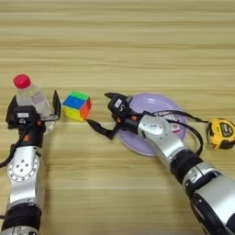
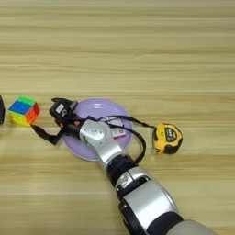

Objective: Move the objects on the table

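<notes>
A light wooden table [image 1: 137, 46] is filling the view from above. On the robot's left, the left gripper [image 1: 42, 112] is open around a small clear plastic bottle with a red cap [image 1: 30, 95], which is leaning slightly between its black fingers. Just beside it, a multicoloured puzzle cube [image 1: 77, 105] is sitting on the wood. The right gripper [image 1: 102, 114] is hovering with its fingers spread wide, close to the cube's right side and over the left rim of a lilac round plate [image 1: 158, 103]. A yellow-and-black tape measure [image 1: 221, 133] is lying just beyond the plate's right edge, near the arm's black cable. If the right gripper is reaching for the cube, one finger could knock it toward the bottle; the tilted bottle might slip too.
</notes>
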Controlling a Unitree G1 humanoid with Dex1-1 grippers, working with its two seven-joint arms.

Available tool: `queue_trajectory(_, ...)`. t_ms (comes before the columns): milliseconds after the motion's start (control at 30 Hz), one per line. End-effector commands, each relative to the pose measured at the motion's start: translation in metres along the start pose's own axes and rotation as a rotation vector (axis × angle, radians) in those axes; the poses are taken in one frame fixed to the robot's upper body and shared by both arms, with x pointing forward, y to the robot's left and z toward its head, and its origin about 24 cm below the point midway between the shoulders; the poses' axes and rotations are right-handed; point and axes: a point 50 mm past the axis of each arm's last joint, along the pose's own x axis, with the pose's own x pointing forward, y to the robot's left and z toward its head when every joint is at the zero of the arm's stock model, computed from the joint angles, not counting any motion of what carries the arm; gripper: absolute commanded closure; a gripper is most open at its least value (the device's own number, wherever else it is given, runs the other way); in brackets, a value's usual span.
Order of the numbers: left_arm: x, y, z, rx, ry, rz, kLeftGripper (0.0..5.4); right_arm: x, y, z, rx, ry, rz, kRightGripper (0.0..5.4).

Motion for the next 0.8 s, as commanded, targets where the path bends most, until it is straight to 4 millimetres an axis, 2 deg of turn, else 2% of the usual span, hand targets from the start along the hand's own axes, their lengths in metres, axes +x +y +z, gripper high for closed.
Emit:
queue_trajectory(33,-0.001,0.001,-0.001,0.010,0.017,-0.002,0.03,0.016,0.010,0.018,-0.015,-0.056,0.042,0.00)
queue_trajectory(200,-0.002,0.000,-0.001,0.009,0.015,-0.001,0.03,0.020,0.013,0.020,-0.032,-0.043,0.068,0.00)
queue_trajectory(400,-0.002,0.000,-0.001,0.007,0.015,0.002,0.03,0.008,0.010,0.001,-0.034,0.023,0.066,0.00)
queue_trajectory(800,-0.001,0.002,-0.001,0.006,0.015,0.007,0.03,-0.029,-0.016,-0.028,-0.108,0.166,0.020,0.00)
